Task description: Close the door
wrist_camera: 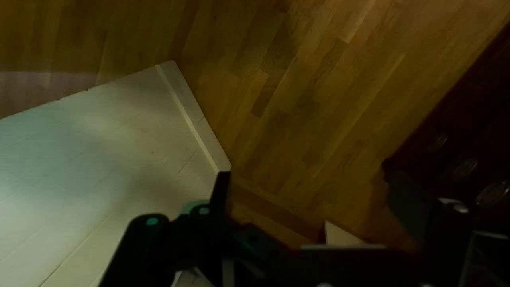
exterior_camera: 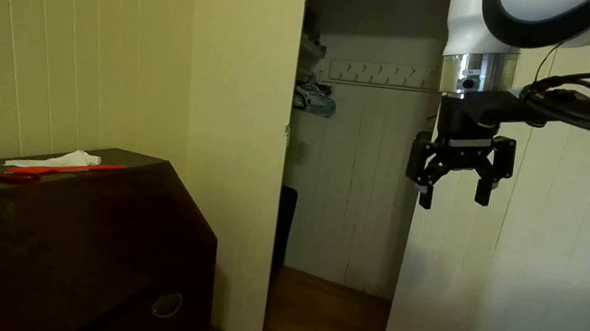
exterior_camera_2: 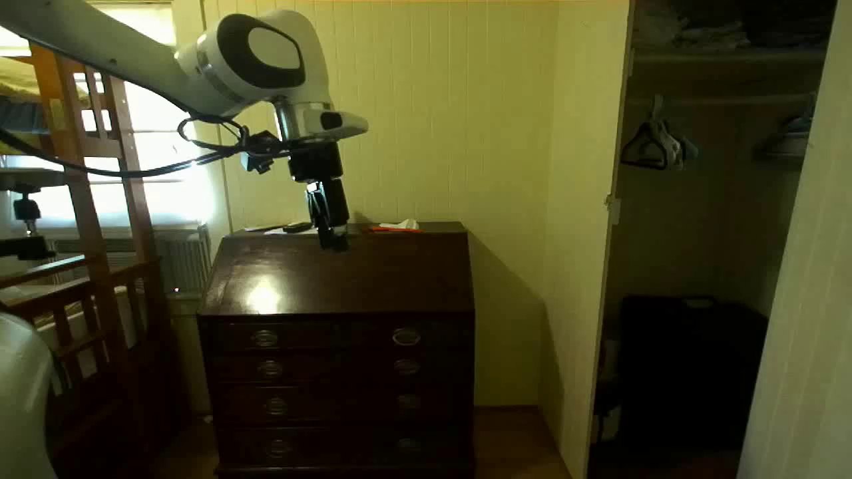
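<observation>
Here, in exterior view, we see dark bureau (exterior_camera: 63, 237) at left, then closet interior (exterior_camera: 348, 195); next our gripper (exterior_camera: 453, 199) hangs, fingers (exterior_camera: 483, 193) spread well apart, holding nothing; behind it, reaching rightward, pale grooved wall (exterior_camera: 553, 239) stands.

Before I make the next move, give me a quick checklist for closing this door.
1. Door shut: not ok; it stands open, with the closet showing past its edge.
2. Tool empty: ok; it is open with nothing in its grip.
3. Tool on the door: not ok; they are apart in both exterior views.
4. Tool off the bureau: ok; a gap shows in an exterior view.
5. Small fitting on the door's edge usable: cannot tell, too small.
</observation>
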{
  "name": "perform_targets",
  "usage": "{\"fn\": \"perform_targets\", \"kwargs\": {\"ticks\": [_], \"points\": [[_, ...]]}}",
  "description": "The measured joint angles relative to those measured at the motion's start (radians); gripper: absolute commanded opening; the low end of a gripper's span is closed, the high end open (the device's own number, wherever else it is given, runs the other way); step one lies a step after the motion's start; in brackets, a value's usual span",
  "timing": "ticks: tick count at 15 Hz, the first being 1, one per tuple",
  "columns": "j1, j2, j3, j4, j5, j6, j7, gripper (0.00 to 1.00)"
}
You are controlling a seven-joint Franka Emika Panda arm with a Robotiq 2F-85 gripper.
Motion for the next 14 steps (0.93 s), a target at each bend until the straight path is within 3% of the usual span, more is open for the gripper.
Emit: {"fn": "perform_targets", "kwargs": {"ticks": [7,14], "points": [[0.009,-0.001,-0.02,0.005,0.007,0.0,-0.001,1.0],[0.0,-0.059,-0.283,0.155,0.182,-0.096,-0.119,1.0]]}}
